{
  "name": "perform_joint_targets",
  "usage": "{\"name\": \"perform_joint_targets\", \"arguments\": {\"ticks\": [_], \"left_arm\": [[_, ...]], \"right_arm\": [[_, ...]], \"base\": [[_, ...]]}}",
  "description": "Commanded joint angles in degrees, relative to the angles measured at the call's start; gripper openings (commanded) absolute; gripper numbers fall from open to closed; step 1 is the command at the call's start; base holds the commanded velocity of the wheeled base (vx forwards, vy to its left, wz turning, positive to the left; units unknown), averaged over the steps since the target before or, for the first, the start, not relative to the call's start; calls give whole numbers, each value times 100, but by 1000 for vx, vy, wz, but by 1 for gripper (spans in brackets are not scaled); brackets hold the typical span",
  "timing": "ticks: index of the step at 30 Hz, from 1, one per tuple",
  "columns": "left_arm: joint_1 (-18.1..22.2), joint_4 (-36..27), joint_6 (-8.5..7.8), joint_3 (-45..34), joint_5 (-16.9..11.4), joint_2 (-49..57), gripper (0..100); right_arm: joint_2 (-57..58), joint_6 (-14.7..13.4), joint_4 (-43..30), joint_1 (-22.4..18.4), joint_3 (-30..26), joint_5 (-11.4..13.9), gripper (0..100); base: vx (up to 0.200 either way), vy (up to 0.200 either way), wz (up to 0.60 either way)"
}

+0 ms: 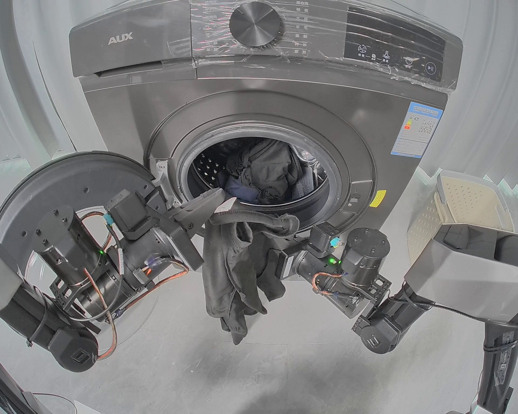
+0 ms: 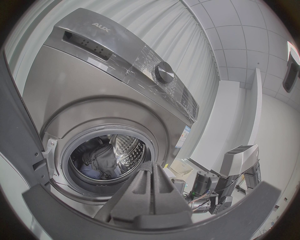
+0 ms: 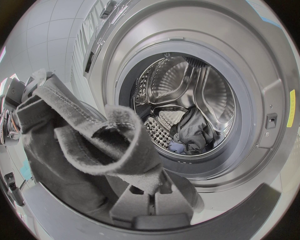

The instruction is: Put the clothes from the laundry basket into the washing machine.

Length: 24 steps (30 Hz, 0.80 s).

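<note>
Head view, left first: left gripper (image 1: 218,200), fingers pressed together, seemingly pinches one end of the dark grey fabric garment (image 1: 237,269); right gripper (image 3: 152,192) pinches the other, so it hangs spread just before the open mouth of the grey metal washing machine (image 1: 324,108).

Print and stickers on washing machine (image 1: 135,108) front
On drawer panel (image 1: 162,46) logo lettering (image 1: 120,39); tiny print round dial (image 1: 255,23); white icons (image 1: 387,55) on control panel (image 1: 394,27); blue label (image 1: 416,129), text too small; yellow sticker (image 1: 377,198) beside door rim (image 1: 345,178).
</note>
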<state>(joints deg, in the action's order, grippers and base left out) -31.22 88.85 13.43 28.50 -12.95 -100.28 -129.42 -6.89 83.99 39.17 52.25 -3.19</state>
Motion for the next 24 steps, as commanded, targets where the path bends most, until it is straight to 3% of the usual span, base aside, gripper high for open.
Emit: {"name": "perform_joint_targets", "arguments": {"ticks": [1, 14, 15, 24], "left_arm": [[11, 1, 10, -3, 11, -44, 0], [-60, 1, -16, -231, -33, -457, 0], [-60, 1, -25, -240, -33, -545, 100], [-16, 1, -60, -275, 20, -914, 100]], "right_arm": [[356, 3, 12, 12, -303, -15, 0], [2113, -50, 21, 276, -1815, -23, 0], [2201, -67, 29, 302, -1894, -15, 0], [2307, -32, 65, 443, -2122, 12, 0]], "base": [[0, 0, 0], [0, 0, 0], [0, 0, 0], [0, 0, 0]]}}
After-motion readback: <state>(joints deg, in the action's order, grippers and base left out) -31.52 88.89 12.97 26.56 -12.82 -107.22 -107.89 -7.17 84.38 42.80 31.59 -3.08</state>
